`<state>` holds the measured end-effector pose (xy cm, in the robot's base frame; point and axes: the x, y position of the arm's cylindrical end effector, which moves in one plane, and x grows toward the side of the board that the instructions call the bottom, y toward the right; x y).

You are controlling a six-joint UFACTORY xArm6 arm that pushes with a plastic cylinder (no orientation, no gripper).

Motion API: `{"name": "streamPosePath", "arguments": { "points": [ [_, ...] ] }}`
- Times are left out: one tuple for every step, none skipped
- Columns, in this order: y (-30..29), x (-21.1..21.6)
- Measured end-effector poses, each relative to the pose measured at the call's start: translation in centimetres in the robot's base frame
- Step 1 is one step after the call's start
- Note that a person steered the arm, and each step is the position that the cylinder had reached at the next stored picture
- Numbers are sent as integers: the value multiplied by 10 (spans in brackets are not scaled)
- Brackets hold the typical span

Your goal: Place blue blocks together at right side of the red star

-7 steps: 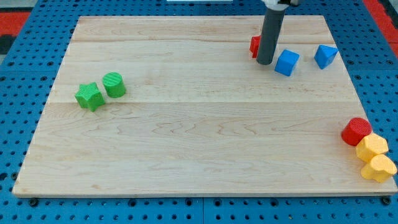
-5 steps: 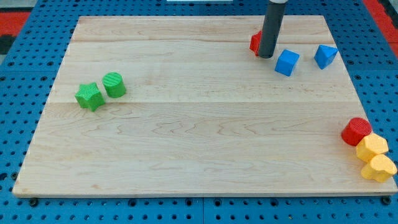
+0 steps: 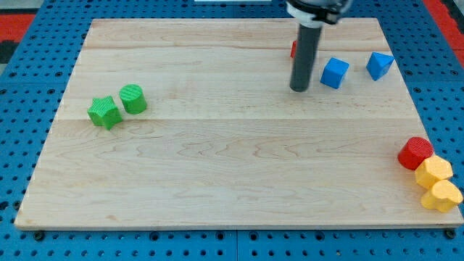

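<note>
tip (image 3: 299, 88): moving, left of the blue cube (image 3: 334, 72), apart
claw: none fitted, state couldn't be told
step: 2 blues being gathered
next: blue block (image 3: 379, 64) probably needed nudging left, toward the red star (image 3: 294, 49)

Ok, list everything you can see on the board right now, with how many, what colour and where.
Cube: one, blue, upper right, just right of the rod.
Block: one, blue, shape unclear, upper right, apart from the cube.
Star: one, red, top, mostly hidden behind the rod.
Star: one, green, left side.
Cylinder: one, green, beside the green star.
Cylinder: one, red, right edge.
Blocks: two, yellow, right edge below the red cylinder.
Board: one, wooden.
My tip: one, dark, left of the blue cube, not touching.
</note>
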<state>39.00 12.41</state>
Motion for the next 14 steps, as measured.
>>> {"name": "streamPosePath", "arguments": {
  "points": [
    [14,7],
    [40,2],
    [55,-36],
    [65,-47],
    [72,-75],
    [74,-81],
    [83,-76],
    [117,-8],
    [136,26],
    [170,-9],
    [170,-21],
    [168,-45],
    [158,-45],
    [143,-45]
  ]
}}
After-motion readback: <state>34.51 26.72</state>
